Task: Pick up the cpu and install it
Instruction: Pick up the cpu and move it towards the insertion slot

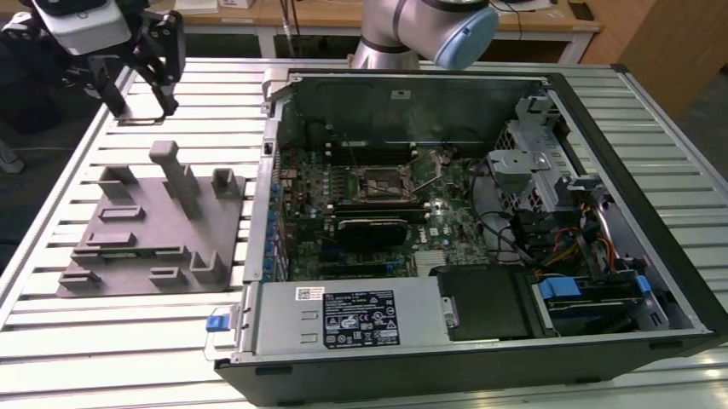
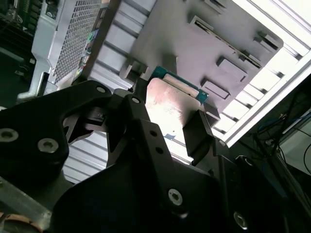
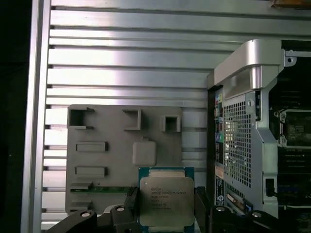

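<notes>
One part is carried at this stage. In the exterior view, the hand [image 1: 139, 95] hangs above the tabletop [image 1: 102, 341] at the exterior view's left. It is over the far end of the grey fixture [image 1: 153, 226] and well apart from the socket [image 1: 381, 181] inside the open computer case [image 1: 478, 256].

In the second wrist view, two fingers [image 2: 197, 133] clamp opposite edges of the cpu [image 2: 170, 104]. The flat faces stay free, presumably so the chip can seat flush.

In the first wrist view, the cpu faces the camera metal top first, above the fixture.
</notes>
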`<state>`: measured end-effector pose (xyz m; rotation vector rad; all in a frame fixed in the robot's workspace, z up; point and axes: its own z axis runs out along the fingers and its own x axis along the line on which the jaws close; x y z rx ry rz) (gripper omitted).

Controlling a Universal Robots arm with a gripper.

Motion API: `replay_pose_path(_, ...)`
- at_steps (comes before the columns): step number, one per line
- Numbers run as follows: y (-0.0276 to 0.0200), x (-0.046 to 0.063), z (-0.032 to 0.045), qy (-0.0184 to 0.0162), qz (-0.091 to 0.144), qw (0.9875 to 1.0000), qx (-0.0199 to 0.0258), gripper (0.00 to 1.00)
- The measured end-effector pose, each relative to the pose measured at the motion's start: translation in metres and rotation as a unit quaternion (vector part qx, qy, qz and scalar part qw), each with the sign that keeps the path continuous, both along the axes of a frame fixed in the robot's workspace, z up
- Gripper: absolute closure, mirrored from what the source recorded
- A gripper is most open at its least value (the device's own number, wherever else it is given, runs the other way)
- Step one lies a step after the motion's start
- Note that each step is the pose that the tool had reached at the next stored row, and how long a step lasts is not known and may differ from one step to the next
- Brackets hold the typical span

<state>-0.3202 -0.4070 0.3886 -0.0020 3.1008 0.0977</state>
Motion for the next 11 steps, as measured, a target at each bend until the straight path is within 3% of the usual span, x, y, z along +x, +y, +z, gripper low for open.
replay_pose_path(11,0.0000,0.038,0.0000,0.0000,0.000,1.0000,0.0000,0.46)
